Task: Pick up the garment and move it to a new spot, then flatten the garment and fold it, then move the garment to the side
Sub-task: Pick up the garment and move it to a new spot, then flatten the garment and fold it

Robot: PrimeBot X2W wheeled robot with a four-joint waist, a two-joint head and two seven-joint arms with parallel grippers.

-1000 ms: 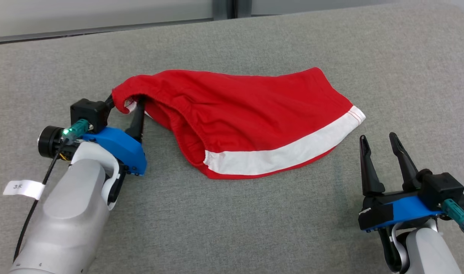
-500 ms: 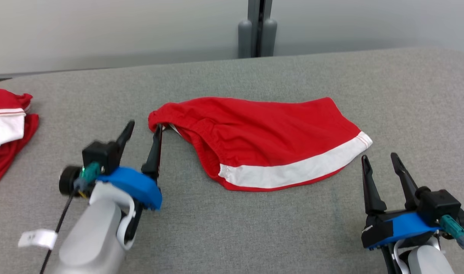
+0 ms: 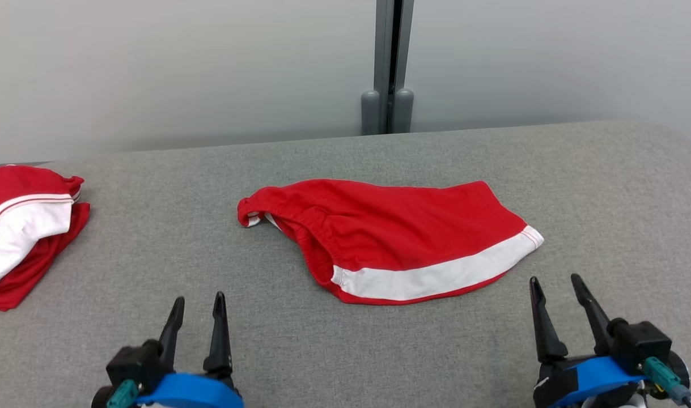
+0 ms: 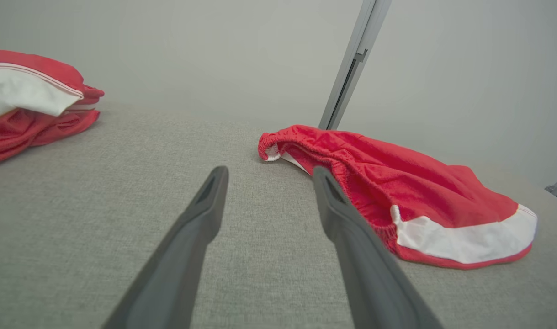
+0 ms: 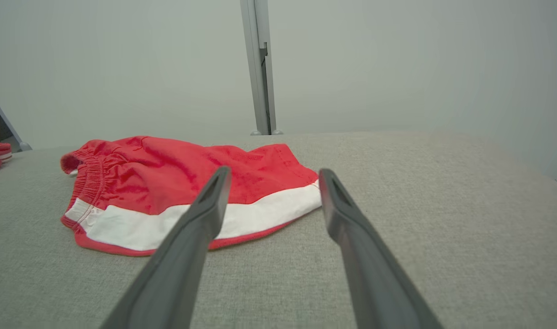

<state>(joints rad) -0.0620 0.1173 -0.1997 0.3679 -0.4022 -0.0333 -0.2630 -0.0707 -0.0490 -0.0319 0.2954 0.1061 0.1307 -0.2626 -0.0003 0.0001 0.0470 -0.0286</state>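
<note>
Both left gripper (image 3: pixel 199 297), right gripper (image 3: pixel 554 277) spread, clear of garment (image 3: pixel 402 238); leftward pile (image 3: pixel 22 226) perhaps folded.

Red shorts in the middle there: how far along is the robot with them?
Only set down so far: the red shorts lie skewed, not yet flattened or folded, on the grey padded table, and the waistband end is bunched. In hand: nothing; the left tool and right tool are open and clear of the cloth. Left: flattening and folding the shorts, then moving them aside, perhaps towards the pile of red and white garments.
</note>
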